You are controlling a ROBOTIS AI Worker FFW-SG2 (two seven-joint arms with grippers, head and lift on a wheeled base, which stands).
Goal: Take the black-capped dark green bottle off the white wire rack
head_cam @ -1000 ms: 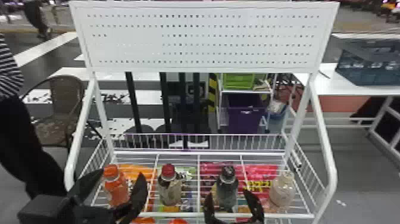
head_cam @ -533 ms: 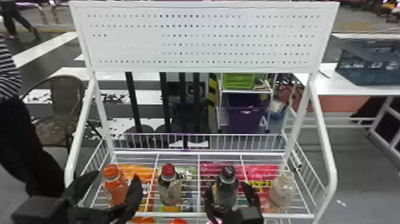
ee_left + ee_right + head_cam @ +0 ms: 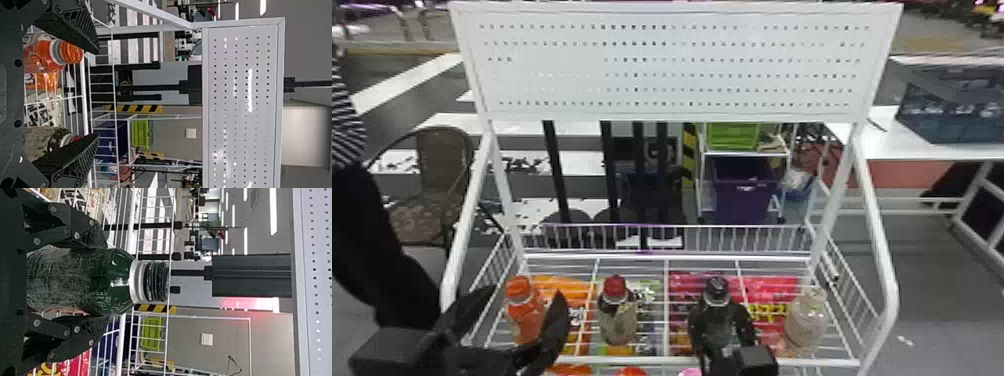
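The white wire rack [image 3: 612, 359] is a shallow basket of thin rods, holding a row of bottles: orange [image 3: 524, 310], red-capped [image 3: 618, 320], dark green [image 3: 82, 280], and pale-topped [image 3: 804, 320]. The dark green one stands upright on the rack, its rounded shoulders rising to a pale ring and ridged black cap. The right hand [image 3: 719, 312] is closed around its sides, finger pads [image 3: 94, 235] cross-hatched. The left hand [image 3: 523, 296] is wide open and holds nothing, its fingers spread around the orange bottle. Glossy, bright packets [image 3: 762, 295] show through the wires. Behind stand a smooth purple bin [image 3: 744, 195] and a green crate [image 3: 732, 136]
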